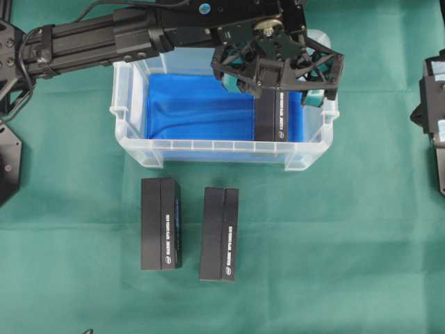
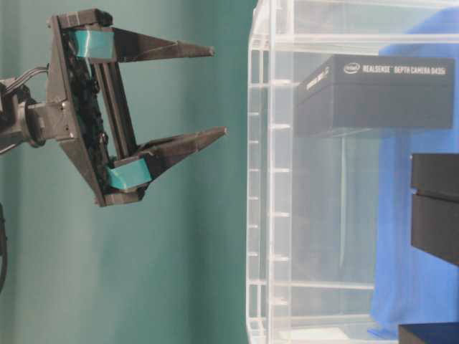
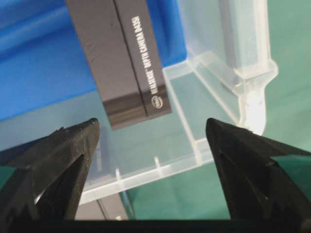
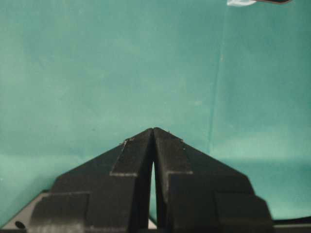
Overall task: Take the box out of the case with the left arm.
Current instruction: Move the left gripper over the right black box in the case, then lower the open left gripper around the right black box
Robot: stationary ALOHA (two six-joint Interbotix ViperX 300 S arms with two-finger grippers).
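The left end effector [image 1: 277, 82] hangs over the right end of the case [image 1: 132, 111], its two black truss fingers spread wide apart with nothing between them. Teal tape is wrapped around the base of each finger. From the table-level view the same end effector [image 2: 219, 92] stands clear of the case's clear wall [image 2: 269, 215], the tips pointing toward it with a gap left between them and the plastic; nothing is touched.

The box [image 1: 272, 118], black with white lettering down one long face, lies inside the case at its right end, on the blue cloth [image 1: 195, 108] that lines the floor. Seen from above it sits directly under the open fingers, one finger to either side of it. In the left wrist view the box [image 3: 121, 58] shows ahead of and between the two fingertips [image 3: 73, 145], well apart from both, slightly tilted in the picture, with the case's near rim and right corner [image 3: 243, 82] in front of it.

Two more black boxes [image 1: 161, 223] [image 1: 220, 234] lie side by side on the green surface [image 1: 348, 264] in front of the case, outside it.

The right end effector [image 4: 153, 130] sits over bare green surface, its fingers pressed together and holding nothing. In the overhead view the right arm [image 1: 432, 104] shows only at the right edge, well away from the case.
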